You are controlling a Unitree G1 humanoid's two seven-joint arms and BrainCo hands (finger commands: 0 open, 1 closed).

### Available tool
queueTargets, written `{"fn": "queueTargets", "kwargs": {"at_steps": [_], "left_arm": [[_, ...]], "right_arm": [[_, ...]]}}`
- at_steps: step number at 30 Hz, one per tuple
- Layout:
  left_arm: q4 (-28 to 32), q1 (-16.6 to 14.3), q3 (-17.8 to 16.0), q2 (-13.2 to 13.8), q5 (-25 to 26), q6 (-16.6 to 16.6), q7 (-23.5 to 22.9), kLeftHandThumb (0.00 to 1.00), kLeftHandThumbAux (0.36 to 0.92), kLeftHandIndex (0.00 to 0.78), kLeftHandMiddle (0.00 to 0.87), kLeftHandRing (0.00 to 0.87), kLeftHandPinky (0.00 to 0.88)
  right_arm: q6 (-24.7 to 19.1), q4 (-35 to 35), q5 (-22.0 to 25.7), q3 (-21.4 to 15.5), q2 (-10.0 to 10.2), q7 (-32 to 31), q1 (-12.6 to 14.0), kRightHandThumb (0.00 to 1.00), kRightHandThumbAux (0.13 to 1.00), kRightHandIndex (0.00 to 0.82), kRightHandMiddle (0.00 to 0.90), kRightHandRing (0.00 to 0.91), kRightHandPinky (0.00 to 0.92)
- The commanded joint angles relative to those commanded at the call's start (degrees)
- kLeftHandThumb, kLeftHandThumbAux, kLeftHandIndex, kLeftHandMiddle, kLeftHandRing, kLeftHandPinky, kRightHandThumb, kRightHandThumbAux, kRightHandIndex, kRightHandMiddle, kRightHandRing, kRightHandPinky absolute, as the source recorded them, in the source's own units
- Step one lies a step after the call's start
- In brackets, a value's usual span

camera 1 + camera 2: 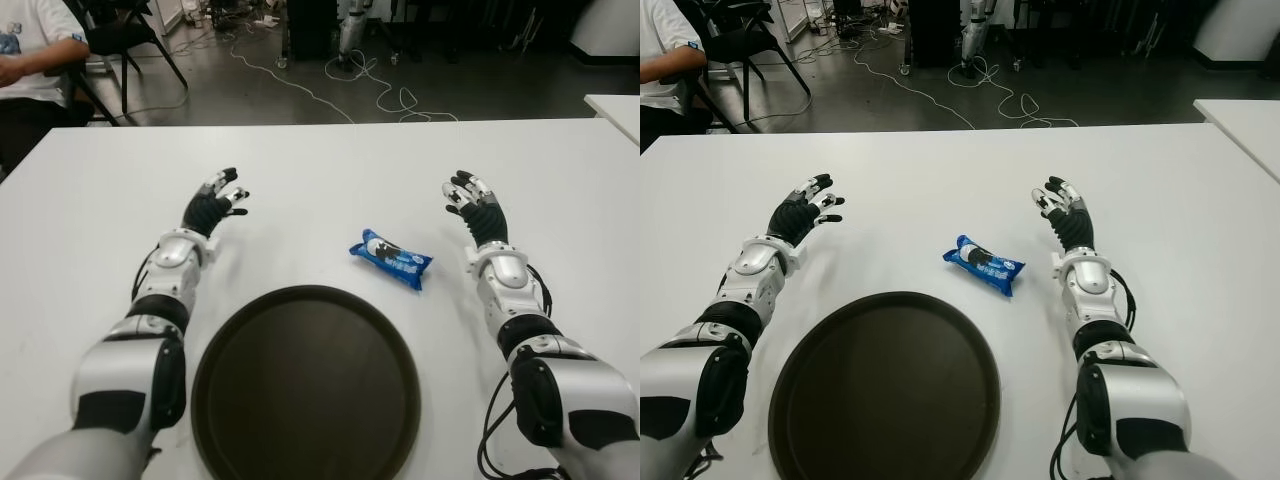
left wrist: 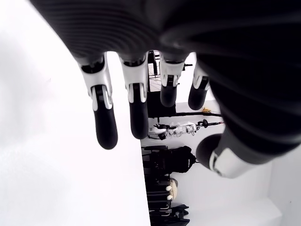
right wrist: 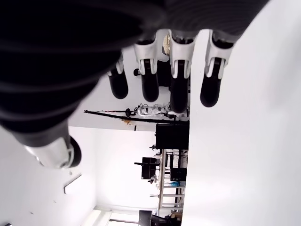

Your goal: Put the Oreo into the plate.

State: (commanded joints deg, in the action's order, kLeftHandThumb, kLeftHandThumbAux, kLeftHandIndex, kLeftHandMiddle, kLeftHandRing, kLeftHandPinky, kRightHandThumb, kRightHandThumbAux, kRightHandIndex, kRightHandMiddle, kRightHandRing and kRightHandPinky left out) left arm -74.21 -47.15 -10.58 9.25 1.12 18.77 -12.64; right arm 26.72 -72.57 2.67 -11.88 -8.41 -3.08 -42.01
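I see the Oreo pack (image 1: pixel 391 259), a blue wrapper, lying flat on the white table (image 1: pixel 330 170) a little right of the frame's centre, tilted so one end points toward the upper left and the other toward the lower right. Nothing is touching it. Just below and to its left sits the plate (image 1: pixel 230 340), a round dark brown one filling the lower middle of the frame, its rim near the pack but apart from it, and nothing lies in it. My right hand (image 1: pixel 474 207) shows to the right of the pack, slightly higher in the frame, palm turned inward with the fingers (image 3: pixel 209 92) stretched out and spread, holding nothing; the right wrist view confirms four straight fingers and a thumb standing apart with only table and room behind them. My left hand (image 1: pixel 214 205) shows at the left of the frame, well apart from the pack and above the plate's left edge, fingers likewise extended and loose, with nothing in its grasp. In the upper left corner a person (image 1: pixel 35 45) in a white shirt sits beside a black chair (image 1: pixel 125 35), and cables (image 1: pixel 370 85) trail across the dark floor beyond the table's far edge.
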Motion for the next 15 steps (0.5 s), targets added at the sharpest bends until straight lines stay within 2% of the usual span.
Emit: {"fn": "queueTargets", "kwargs": {"at_steps": [15], "left_arm": [[-0.15,-0.21,-0.09,-0.32,0.17,0.0,-0.24,0.273,0.664,0.021,0.067,0.208,0.341]], "right_arm": [[-0.39,-0.33,-0.06,0.13,-0.24,-0.94,-0.31,0.385,0.531,0.185,0.178,0.196,0.245]]}}
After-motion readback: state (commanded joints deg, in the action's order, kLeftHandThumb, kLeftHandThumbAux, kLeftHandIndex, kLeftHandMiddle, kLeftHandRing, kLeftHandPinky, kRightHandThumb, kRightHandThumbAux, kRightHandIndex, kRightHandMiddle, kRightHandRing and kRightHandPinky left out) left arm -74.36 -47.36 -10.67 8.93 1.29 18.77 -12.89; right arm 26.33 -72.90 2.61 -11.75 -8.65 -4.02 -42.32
